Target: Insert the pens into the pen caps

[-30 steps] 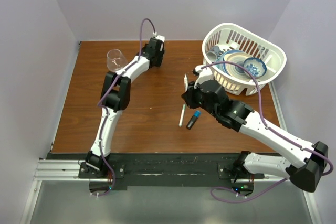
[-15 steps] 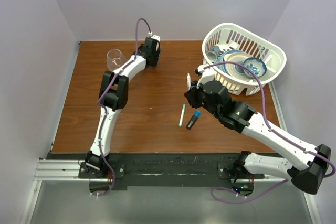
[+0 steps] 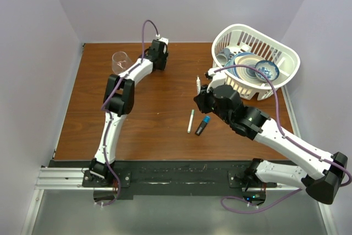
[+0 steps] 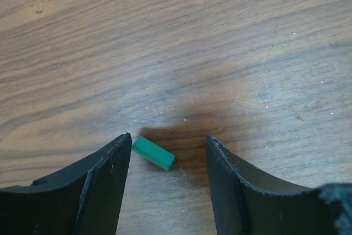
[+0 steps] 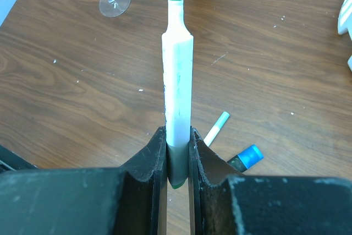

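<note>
My right gripper (image 5: 177,131) is shut on a white pen (image 5: 177,81) with a bare green tip, held off the table; it also shows in the top view (image 3: 198,85). My left gripper (image 4: 168,137) is open and low over the table, with a small green cap (image 4: 153,153) lying between its jaws, close to the left finger. In the top view the left gripper (image 3: 159,53) is at the far back. A second white pen (image 3: 190,120) with a teal end and a black marker (image 3: 201,128) with a blue cap (image 5: 250,155) on its end lie mid-table.
A white basket (image 3: 289,53) holding dishes stands at the back right, close behind the right gripper. An upright wine glass (image 3: 121,61) stands at the back left, beside the left forearm. Walls close in the table on three sides.
The right gripper has carried the white pen slightly right and back. The left gripper has shifted a little to the left at the back of the table.
</note>
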Action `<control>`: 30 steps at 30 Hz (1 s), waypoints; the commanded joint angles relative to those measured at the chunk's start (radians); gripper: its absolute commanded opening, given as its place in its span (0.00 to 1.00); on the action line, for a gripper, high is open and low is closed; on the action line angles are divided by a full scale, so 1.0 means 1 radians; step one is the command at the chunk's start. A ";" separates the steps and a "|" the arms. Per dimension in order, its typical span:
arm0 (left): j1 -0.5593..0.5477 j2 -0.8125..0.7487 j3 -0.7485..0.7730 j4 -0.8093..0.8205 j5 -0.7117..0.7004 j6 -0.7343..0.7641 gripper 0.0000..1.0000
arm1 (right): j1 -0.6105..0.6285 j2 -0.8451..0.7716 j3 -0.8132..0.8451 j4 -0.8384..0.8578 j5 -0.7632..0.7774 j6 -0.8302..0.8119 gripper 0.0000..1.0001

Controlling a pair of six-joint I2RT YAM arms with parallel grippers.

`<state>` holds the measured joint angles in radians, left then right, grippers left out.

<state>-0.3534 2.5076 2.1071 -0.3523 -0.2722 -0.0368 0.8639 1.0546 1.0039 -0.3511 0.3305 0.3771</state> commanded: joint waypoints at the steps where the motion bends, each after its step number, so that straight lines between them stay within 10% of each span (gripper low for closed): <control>1: 0.019 -0.010 -0.019 -0.013 0.007 -0.015 0.59 | 0.003 -0.033 0.002 0.008 0.045 0.002 0.00; 21: 0.018 -0.181 -0.236 -0.002 0.030 -0.069 0.51 | 0.003 -0.090 -0.019 -0.022 0.042 0.048 0.00; 30: 0.021 -0.148 -0.193 0.055 0.013 -0.048 0.62 | 0.003 -0.119 -0.027 -0.035 0.047 0.057 0.00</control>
<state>-0.3416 2.3688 1.8885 -0.3363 -0.2649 -0.0925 0.8639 0.9440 0.9737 -0.3927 0.3504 0.4191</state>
